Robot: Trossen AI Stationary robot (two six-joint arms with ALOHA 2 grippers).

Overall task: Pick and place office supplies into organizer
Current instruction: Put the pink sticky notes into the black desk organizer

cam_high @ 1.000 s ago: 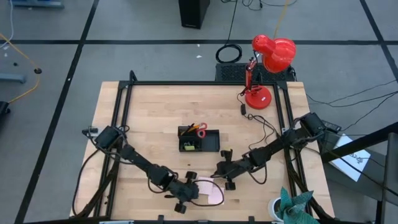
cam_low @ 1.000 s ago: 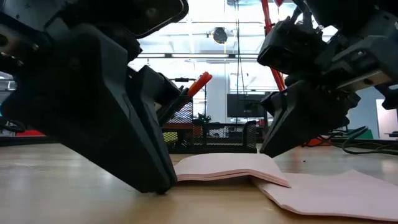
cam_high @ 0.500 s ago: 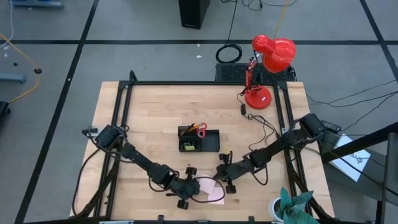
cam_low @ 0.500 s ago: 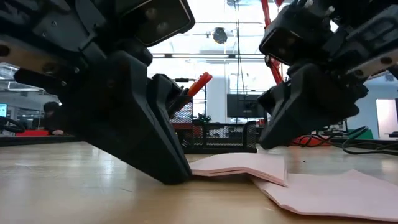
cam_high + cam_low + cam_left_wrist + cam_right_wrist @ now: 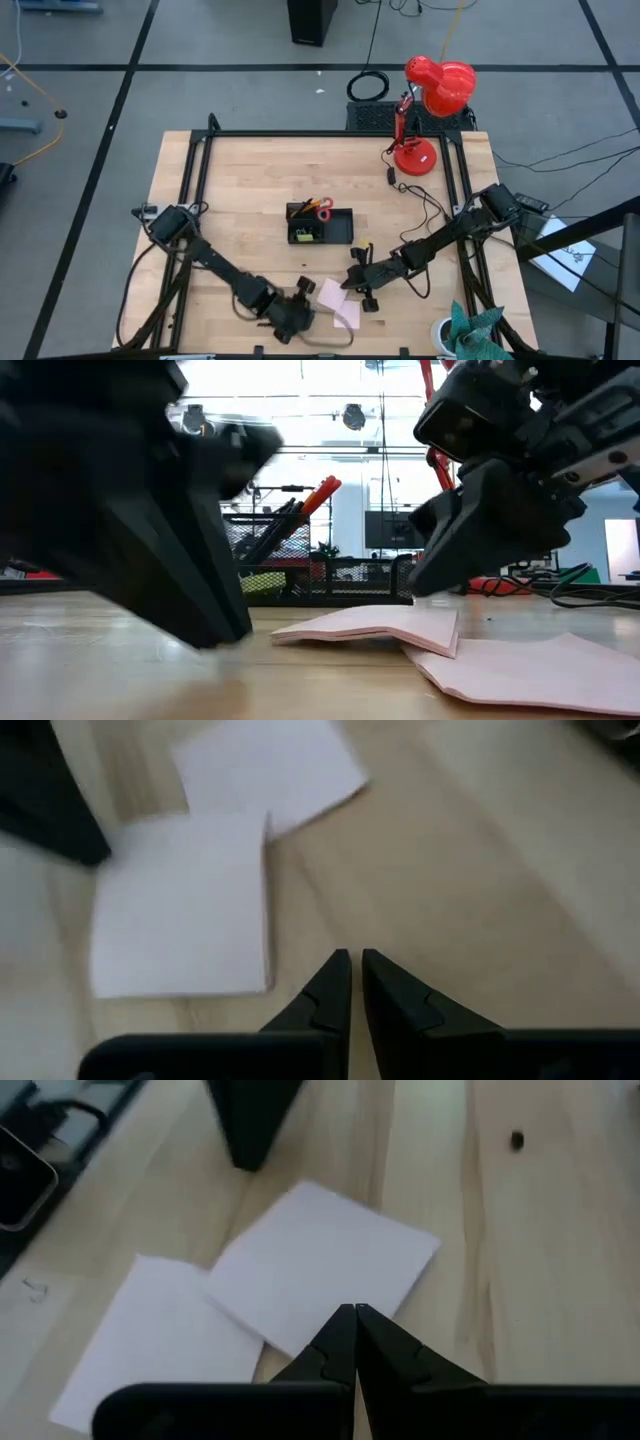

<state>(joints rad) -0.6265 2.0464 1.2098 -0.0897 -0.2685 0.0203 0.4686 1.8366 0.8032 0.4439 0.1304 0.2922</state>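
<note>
**On the wooden table**

The pale wood table (image 5: 250, 180) carries a black organizer (image 5: 320, 226) near its middle, a red desk lamp (image 5: 416, 156) at the far right corner, and pink sticky-note sheets (image 5: 337, 303) near the front edge.

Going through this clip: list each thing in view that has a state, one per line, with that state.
Left pincer: nearly shut, empty, beside the pad.
Right pincer: shut, empty, tips at the pad's edge.
Pink sticky-note pad: on the table, outside the organizer, one edge lifted.
Loose pink sheet: flat on the table beside the pad.
Organizer: upright, scissors and pens standing in one end.
Red desk lamp: upright; lit or not, cannot tell.
</note>
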